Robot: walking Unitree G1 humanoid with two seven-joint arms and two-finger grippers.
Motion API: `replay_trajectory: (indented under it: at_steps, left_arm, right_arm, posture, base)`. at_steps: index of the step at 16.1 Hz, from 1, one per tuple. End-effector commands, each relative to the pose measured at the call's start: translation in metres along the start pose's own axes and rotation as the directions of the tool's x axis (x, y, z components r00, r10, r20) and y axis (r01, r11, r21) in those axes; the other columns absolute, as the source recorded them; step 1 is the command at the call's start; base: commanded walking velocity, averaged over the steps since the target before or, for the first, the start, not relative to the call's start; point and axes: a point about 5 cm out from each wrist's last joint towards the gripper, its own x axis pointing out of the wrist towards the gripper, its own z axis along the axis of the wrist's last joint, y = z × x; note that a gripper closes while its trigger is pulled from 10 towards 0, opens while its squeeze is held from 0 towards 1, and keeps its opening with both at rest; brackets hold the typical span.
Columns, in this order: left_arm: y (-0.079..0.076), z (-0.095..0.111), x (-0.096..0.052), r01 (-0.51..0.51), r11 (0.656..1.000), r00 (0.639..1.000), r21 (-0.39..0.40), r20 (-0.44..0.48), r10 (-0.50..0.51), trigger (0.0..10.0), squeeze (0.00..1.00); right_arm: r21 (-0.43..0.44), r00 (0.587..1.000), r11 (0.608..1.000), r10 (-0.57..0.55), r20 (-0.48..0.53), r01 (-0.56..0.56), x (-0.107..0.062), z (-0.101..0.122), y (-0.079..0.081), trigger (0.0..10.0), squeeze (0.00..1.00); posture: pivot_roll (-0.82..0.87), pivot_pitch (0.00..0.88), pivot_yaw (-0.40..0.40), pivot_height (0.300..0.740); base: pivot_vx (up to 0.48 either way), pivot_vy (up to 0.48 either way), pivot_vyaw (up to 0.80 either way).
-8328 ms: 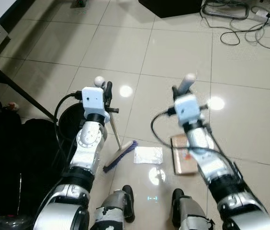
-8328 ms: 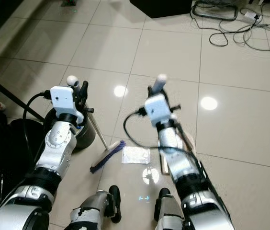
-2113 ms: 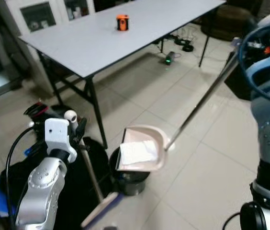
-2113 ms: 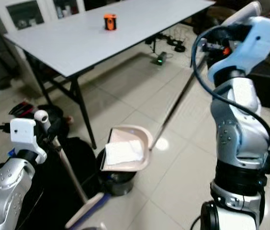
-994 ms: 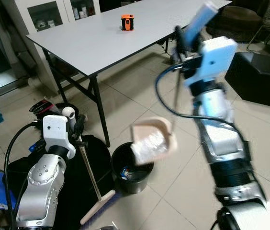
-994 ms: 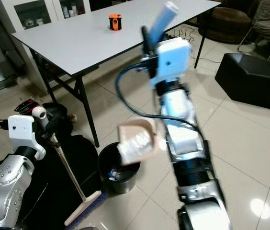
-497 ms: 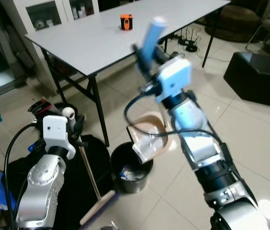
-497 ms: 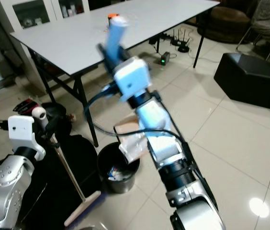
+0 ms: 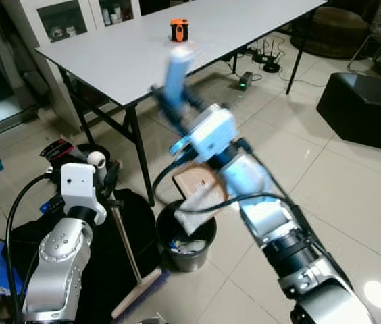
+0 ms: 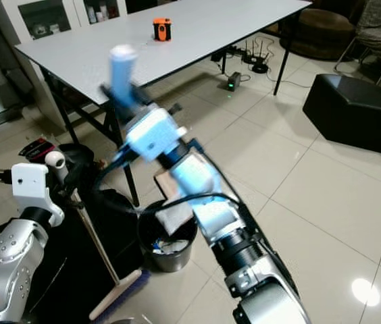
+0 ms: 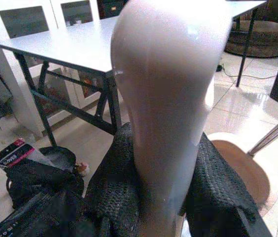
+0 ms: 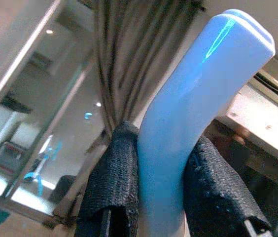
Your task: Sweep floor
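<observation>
Dustpan (image 9: 194, 185) tilts above the black bin (image 9: 186, 236), its crumpled paper (image 9: 197, 204) apparently sliding out, the right pincer (image 12: 161, 163) clamped on its blue handle (image 9: 175, 71). Beside it the left pincer (image 11: 166, 182) grips the broom (image 9: 131, 253) upright, clear of the tipping.

One piece of print shows: white letters on a black packet (image 11: 12, 157) lying on a dark bag (image 11: 35, 173) on the floor, seen in the left wrist view. The word looks like "GLOVES", but it is small and slanted, so the reading is unsure. Smaller print beside it is too blurred to read. The orange thing (image 9: 179, 30) on the grey table (image 9: 123, 57) carries no mark that can be read
</observation>
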Motion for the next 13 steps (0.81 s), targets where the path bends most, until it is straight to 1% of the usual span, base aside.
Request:
replay_trajectory:
  at_steps: [1,3,4,5,6,7,8,9,10,11,12,13]
  left_arm:
    - [0.004,0.009,0.002,-0.015,1.0,0.999,0.021,0.039,0.014,10.0,0.0]
    - [0.005,0.009,0.002,-0.016,1.0,0.999,0.022,0.042,0.015,10.0,0.0]
    - [0.005,0.009,0.002,-0.016,1.0,0.999,0.021,0.041,0.015,10.0,0.0]
    - [0.004,0.009,0.003,-0.011,1.0,0.999,0.018,0.042,0.01,10.0,0.0]
    - [0.002,0.009,0.004,-0.002,1.0,0.999,0.013,0.038,0.001,10.0,0.0]
    - [-0.005,0.006,0.007,0.045,0.999,0.999,0.017,0.017,-0.045,10.0,0.0]
    - [-0.01,0.003,0.009,0.079,0.997,0.997,0.023,0.003,-0.079,10.0,0.0]
    - [-0.014,0.002,0.009,0.104,0.994,0.995,0.03,-0.006,-0.104,10.0,0.0]
    - [-0.019,0.0,0.01,0.169,0.985,0.986,0.043,-0.021,-0.168,10.0,0.0]
    - [-0.024,-0.002,0.01,0.214,0.977,0.976,0.022,-0.037,-0.213,10.0,0.0]
    - [-0.03,-0.005,0.01,0.252,0.968,0.967,0.017,-0.048,-0.251,10.0,0.0]
    - [-0.034,-0.006,0.01,0.265,0.964,0.963,0.012,-0.054,-0.264,10.0,0.0]
  right_arm:
    - [-0.051,0.995,0.997,0.06,0.084,-0.055,0.009,0.013,0.007,10.0,0.0]
    - [-0.099,0.992,0.992,0.09,0.09,-0.081,0.01,0.012,0.01,10.0,0.0]
    - [-0.119,0.992,0.99,0.086,0.089,-0.075,0.01,0.011,0.008,10.0,0.0]
    - [-0.154,0.996,0.987,0.056,0.075,-0.044,0.011,0.01,0.001,10.0,0.0]
    - [-0.208,0.999,0.978,0.011,0.05,0.0,0.011,0.008,-0.012,10.0,0.0]
    - [-0.263,0.989,0.956,-0.143,-0.029,0.131,0.005,0.001,-0.043,10.0,0.0]
    - [-0.292,0.959,0.928,-0.269,-0.094,0.231,-0.004,-0.004,-0.068,10.0,0.0]
    - [-0.298,0.943,0.917,-0.31,-0.12,0.264,-0.009,-0.006,-0.077,10.0,0.0]
    - [-0.301,0.887,0.889,-0.413,-0.207,0.344,-0.027,-0.011,-0.101,10.0,0.0]
    - [-0.341,0.833,0.86,-0.477,-0.279,0.378,-0.048,-0.013,-0.118,10.0,0.0]
    - [-0.381,0.768,0.83,-0.537,-0.35,0.407,-0.074,-0.013,-0.13,10.0,0.0]
    - [-0.401,0.694,0.803,-0.588,-0.416,0.44,-0.098,-0.014,-0.137,10.0,0.0]
  posture:
    - [0.08,0.0,0.054,0.74]
    - [0.08,0.0,0.057,0.74]
    - [0.08,0.0,0.057,0.74]
    - [0.08,0.0,0.057,0.74]
    - [0.08,0.0,0.057,0.74]
    - [0.07,0.0,0.058,0.74]
    - [0.06,0.0,0.06,0.74]
    - [0.05,0.0,0.065,0.74]
    - [0.05,0.0,0.066,0.74]
    - [0.03,0.0,0.075,0.74]
    - [0.02,0.0,0.065,0.74]
    - [0.02,0.0,0.066,0.74]
  base:
    - [0.0,0.0,0.0]
    - [0.0,0.0,0.0]
    - [0.0,0.0,0.0]
    - [0.0,0.0,0.0]
    - [0.0,0.0,0.0]
    - [0.0,0.0,0.0]
    - [0.0,0.0,0.0]
    - [0.0,0.0,0.0]
    - [0.0,0.0,0.0]
    - [0.0,0.0,0.0]
    - [0.0,0.0,0.0]
    - [0.0,0.0,0.0]
